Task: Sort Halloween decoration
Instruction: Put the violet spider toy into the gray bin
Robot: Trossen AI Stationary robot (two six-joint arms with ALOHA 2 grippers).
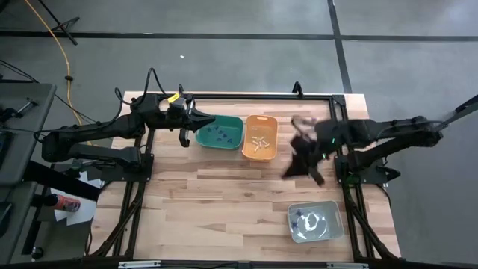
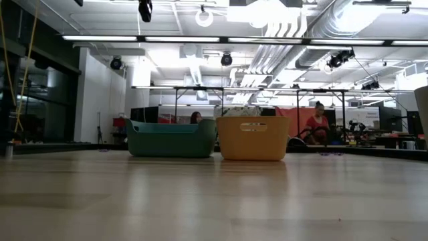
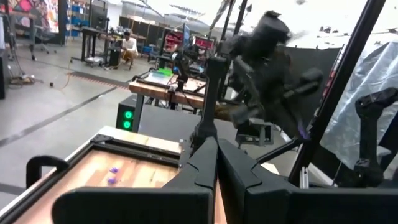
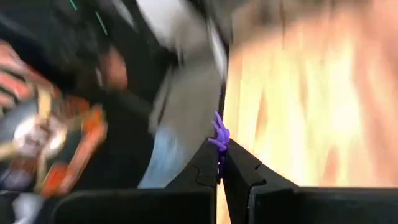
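Observation:
My right gripper (image 4: pixel 219 152) hangs blurred over the table's right half (image 1: pixel 293 170), right of the orange bin (image 1: pixel 260 137). It is shut on a tiny purple trinket (image 4: pixel 219 135). My left gripper (image 3: pixel 216 152) is shut and holds nothing. It waits level at the far left, beside the green bin (image 1: pixel 220 132). Dark trinkets (image 1: pixel 219 134) lie in the green bin and cream ones (image 1: pixel 259 143) in the orange bin. Several more (image 1: pixel 308 221) lie in the grey bin (image 1: pixel 334 217) near the front right. My right gripper pinches the purple trinket between its two fingertips (image 4: pixel 205 163). The trinket's upper part (image 4: pixel 220 132) sticks out past the tips. It is lifted clear of the table. The blurred frame does not show which part of it the fingers have.
Two loose purple trinkets (image 3: pixel 112 175) lie on the wood near a table edge. The green bin (image 2: pixel 171 138) and the orange bin (image 2: pixel 253 138) stand side by side at the far middle. A black frame (image 1: pixel 337 161) runs around the table. People show in the room beyond.

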